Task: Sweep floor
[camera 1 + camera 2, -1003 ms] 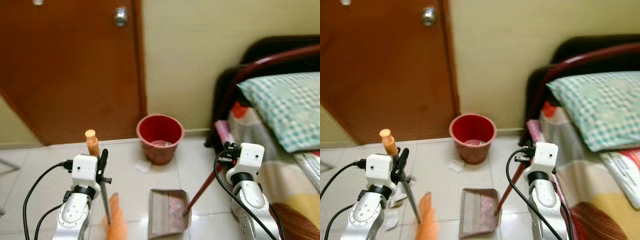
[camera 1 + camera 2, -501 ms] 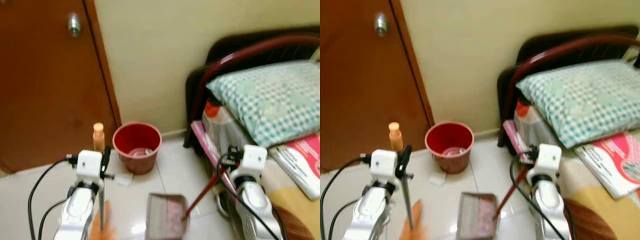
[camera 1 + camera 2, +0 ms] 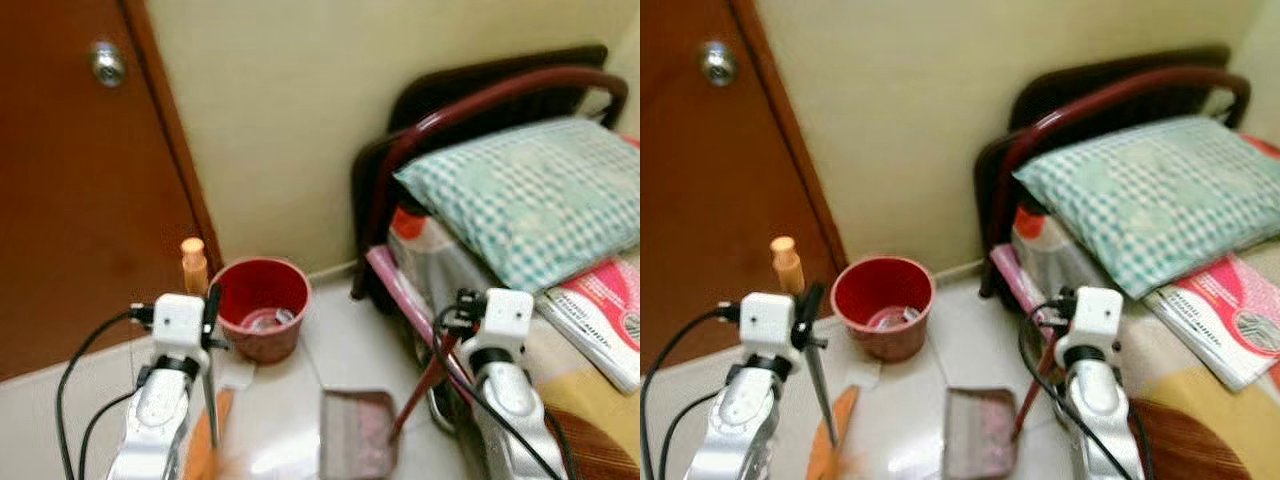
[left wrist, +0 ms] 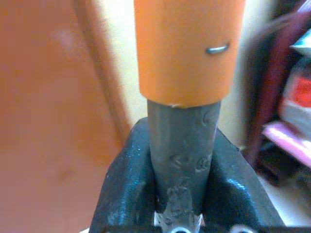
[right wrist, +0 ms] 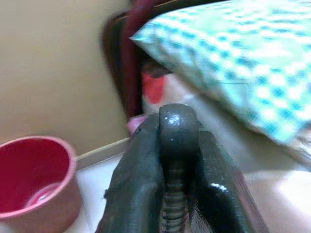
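Observation:
My left gripper [image 3: 211,308] is shut on the broom's grey shaft [image 4: 181,145], just below its orange grip [image 4: 187,48]. The broom stands nearly upright, its orange bristles [image 3: 204,452] on the tiles at the lower left. My right gripper [image 5: 177,145] is shut on the ribbed end of the dustpan's dark red handle [image 3: 428,378]. That handle slants down to the grey dustpan [image 3: 358,438], which lies on the floor between my arms with pinkish dirt in it. A red bucket [image 3: 260,305] stands against the wall just beyond the broom.
A brown door [image 3: 70,190] is at the left. A bed with a dark frame [image 3: 400,150], checked pillow [image 3: 520,190] and a magazine [image 3: 600,320] runs along the right, close to my right arm. A white paper scrap [image 3: 862,372] lies by the bucket.
The whole view has swung right towards the bed and blurred slightly. Both grippers keep their hold on the broom and the dustpan handle.

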Controlling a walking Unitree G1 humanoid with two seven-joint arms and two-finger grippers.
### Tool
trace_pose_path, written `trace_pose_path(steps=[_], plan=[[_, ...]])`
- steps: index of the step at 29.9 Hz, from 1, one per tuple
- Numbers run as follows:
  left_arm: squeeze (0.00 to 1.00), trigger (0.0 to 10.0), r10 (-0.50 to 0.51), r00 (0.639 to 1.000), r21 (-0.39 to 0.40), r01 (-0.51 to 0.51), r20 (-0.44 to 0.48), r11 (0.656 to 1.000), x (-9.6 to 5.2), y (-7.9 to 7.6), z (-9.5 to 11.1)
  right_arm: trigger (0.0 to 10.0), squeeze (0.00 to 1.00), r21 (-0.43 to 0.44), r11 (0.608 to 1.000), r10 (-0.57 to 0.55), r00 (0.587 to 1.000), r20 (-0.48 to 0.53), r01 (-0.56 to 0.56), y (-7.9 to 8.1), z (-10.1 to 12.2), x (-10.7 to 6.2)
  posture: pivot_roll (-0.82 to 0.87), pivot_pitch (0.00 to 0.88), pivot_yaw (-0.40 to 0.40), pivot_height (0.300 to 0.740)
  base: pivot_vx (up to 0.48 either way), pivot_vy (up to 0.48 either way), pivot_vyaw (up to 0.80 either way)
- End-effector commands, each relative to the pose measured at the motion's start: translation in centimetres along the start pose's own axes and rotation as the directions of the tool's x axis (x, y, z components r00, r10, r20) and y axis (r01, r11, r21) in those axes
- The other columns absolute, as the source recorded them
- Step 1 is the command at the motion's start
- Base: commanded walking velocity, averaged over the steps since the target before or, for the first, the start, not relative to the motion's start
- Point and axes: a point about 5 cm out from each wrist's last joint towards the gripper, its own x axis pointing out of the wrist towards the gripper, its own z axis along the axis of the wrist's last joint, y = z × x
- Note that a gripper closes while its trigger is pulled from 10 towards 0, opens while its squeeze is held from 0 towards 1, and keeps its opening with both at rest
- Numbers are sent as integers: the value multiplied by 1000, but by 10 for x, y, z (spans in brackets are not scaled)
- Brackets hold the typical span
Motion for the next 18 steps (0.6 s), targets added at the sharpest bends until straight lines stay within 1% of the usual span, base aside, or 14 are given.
trace_pose_path(steps=[1, 5, 9, 10, 12, 15, 16, 17, 18], plan=[[0, 10000, 41, 999, 36, -41, 4, 999, 1, 10, 1, 10000, 0, -1, 1000, 22, 999, 35, -22, 4, 7, 2, 46, 110, 10, 740, 0, 0, 0], [0, 10000, 54, 998, 36, -55, 12, 998, 5, 11, 3, 10000, 0, -2, 1000, 24, 999, 37, -24, 5, 8, 3, 45, 114, 10, 740, 0, 0, 0], [0, 10000, 89, 995, 40, -90, 33, 995, 17, 15, 8, 10000, 0, -5, 1000, 30, 999, 41, -30, 6, 10, 4, 41, 123, 9, 740, 0, 0, 0], [0, 10000, 101, 994, 32, -103, 43, 994, 25, 16, 11, 10000, 0, -6, 999, 34, 998, 44, -34, 7, 11, 5, 38, 124, 10, 740, 0, 0, 0], [0, 10000, 103, 994, 32, -105, 44, 994, 26, 17, 12, 10000, 0, -5, 999, 35, 998, 44, -34, 7, 11, 5, 38, 124, 10, 740, 0, 0, 0], [0, 10000, 111, 992, 23, -112, 55, 993, 41, 15, 16, 10000, 0, -7, 999, 41, 998, 49, -41, 9, 13, 8, 35, 131, 12, 740, 0, 0, 0], [0, 10000, 98, 993, 20, -100, 67, 995, 49, 11, 19, 10000, 0, -6, 999, 45, 998, 53, -44, 11, 14, 9, 33, 133, 12, 740, 0, 0, 0], [0, 10000, 98, 993, 20, -100, 67, 995, 49, 11, 19, 10000, 0, -6, 999, 45, 998, 53, -44, 11, 14, 9, 33, 133, 12, 740, 0, 0, 0], [0, 10000, 60, 994, 8, -61, 89, 998, 58, 3, 24, 10000, 0, -5, 999, 46, 997, 55, -46, 11, 15, 10, 32, 134, 13, 740, 0, 0, 0]])
